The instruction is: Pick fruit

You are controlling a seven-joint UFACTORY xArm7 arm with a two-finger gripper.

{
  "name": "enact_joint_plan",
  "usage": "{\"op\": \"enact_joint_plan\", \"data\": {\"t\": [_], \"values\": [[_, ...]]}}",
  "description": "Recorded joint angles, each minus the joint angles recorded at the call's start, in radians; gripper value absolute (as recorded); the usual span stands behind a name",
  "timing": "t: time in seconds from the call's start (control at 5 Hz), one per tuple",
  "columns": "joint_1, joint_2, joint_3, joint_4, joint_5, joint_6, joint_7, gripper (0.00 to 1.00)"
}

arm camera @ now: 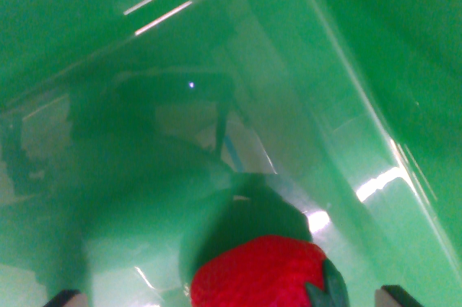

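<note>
Wrist view: red strawberry [260, 272] with dark green leaves sits low at near edge, right of centre, inside glossy green bin [375, 105]. Gripper [234, 298] fingertips barely visible at bottom corners (left one at [63, 297]), well apart either side of strawberry; contact with fruit indeterminable.

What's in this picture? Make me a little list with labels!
fruit: red strawberry with green leaves, at the bottom edge
container: shiny green bin, seen from inside
gripper: only two dark fingertips at the bottom corners, one on each side of the strawberry
holding: cannot tell
reflections: bright light streaks on the bin walls
</note>
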Motion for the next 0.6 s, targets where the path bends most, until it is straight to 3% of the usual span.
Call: {"op": "enact_joint_plan", "data": {"t": [0.6], "values": [[0.0001,-0.002,0.0,0.005,0.0001,0.008,-0.001,1.0]]}}
